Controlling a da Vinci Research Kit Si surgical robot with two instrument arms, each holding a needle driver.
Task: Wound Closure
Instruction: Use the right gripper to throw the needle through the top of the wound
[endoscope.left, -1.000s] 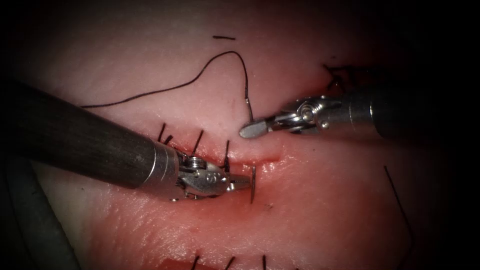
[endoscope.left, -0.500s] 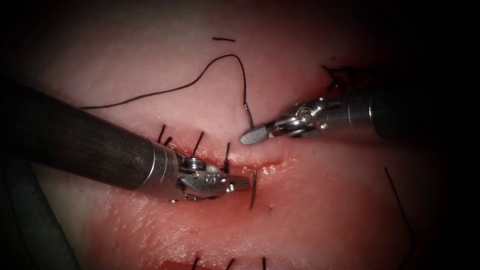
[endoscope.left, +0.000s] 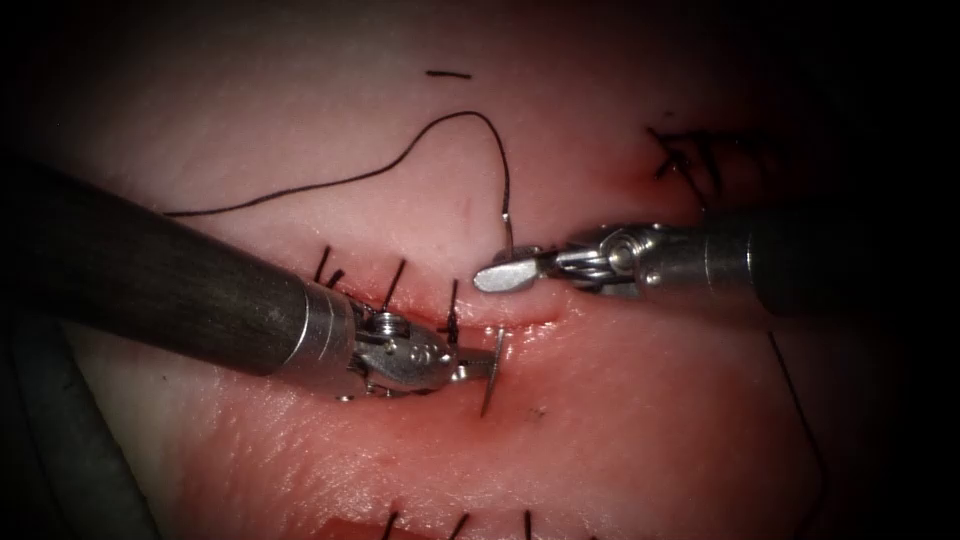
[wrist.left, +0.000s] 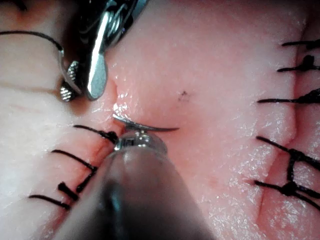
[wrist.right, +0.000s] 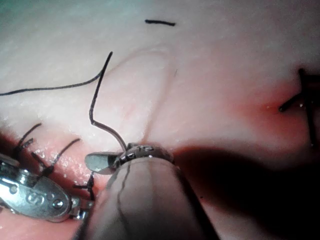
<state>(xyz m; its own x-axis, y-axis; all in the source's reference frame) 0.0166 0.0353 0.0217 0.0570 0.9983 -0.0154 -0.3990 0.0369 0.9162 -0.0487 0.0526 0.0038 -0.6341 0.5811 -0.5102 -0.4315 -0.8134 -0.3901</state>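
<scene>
Endoscope view: your left end effector (endoscope.left: 480, 366) is clamped on the needle (endoscope.left: 492, 370) emerging below the cut (endoscope.left: 520, 322) in the tissue (endoscope.left: 640, 420), right end effector (endoscope.left: 497, 274) open around the needle's swaged tail by the thread (endoscope.left: 400, 165); follow the curve, avoid levering.

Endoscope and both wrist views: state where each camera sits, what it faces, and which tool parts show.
Endoscope view: above and in front of the cut; shows the left tool holding the needle and the right tool open at the needle's thread end.
Left wrist view: rides the left arm, looks down its shaft at the needle; the right tool shows too.
Right wrist view: rides the right arm, looks along its shaft at the thread; the left tool shows too.
Shared: all three show the stitches and the tissue.
</scene>
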